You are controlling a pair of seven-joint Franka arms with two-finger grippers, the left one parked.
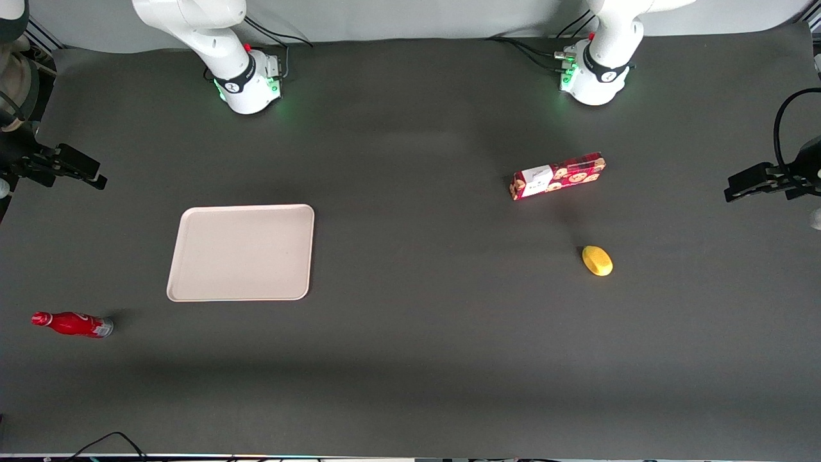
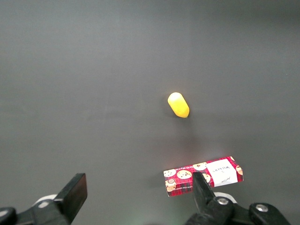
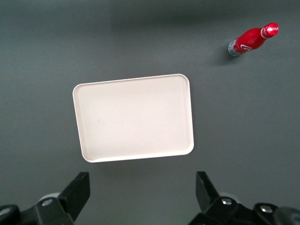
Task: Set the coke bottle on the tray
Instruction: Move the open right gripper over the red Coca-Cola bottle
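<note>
Lying on its side on the surface (image 1: pixel 410 359), the coke bottle (image 1: pixel 72 324) sits apart from the tray (image 1: pixel 242 252), nearer the front camera. The gripper (image 3: pixel 140 197) hangs high above the tray's edge, jaws spread and empty, so the reach has likely not begun.

The dark grey table (image 1: pixel 410 359) carries a cream tray (image 1: pixel 241 253). The coke bottle (image 1: pixel 72 324) lies near the tray, nearer the front camera. A cookie box (image 1: pixel 557 176) and a yellow lemon (image 1: pixel 597 260) lie well apart from the tray, toward the parked arm's end. The gripper (image 3: pixel 140 197) hangs above the table beside the tray, fingers spread.
</note>
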